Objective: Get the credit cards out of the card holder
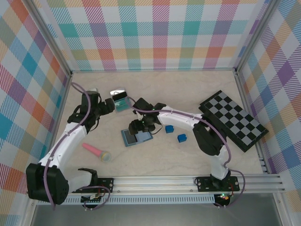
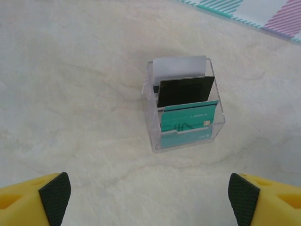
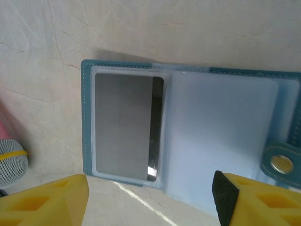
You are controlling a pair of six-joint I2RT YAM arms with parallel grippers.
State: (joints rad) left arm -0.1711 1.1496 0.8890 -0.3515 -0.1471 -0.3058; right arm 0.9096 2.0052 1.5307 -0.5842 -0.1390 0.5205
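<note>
The slate-blue card holder point(image 1: 129, 139) point(image 3: 221, 136) lies open on the table, its clear sleeves facing up. A grey card point(image 3: 123, 125) sits inside the left sleeve. My right gripper point(image 1: 141, 130) point(image 3: 148, 197) hovers open just above the holder, with nothing between its fingers. Farther back, a clear plastic box point(image 1: 121, 101) point(image 2: 184, 141) holds three upright cards: a teal-green card point(image 2: 189, 118) in front, a black card point(image 2: 186, 92) behind it and a white card point(image 2: 181, 66) at the back. My left gripper point(image 1: 109, 106) point(image 2: 149, 197) is open and empty, a short way left of that box.
Two bright blue cubes point(image 1: 169, 128) point(image 1: 181, 138) lie right of the holder. A black-and-grey checkerboard point(image 1: 233, 120) lies at the right. A pink microphone point(image 1: 96, 151) point(image 3: 11, 162) lies left of the holder. The holder's snap tab point(image 3: 281, 163) sticks out at its right edge.
</note>
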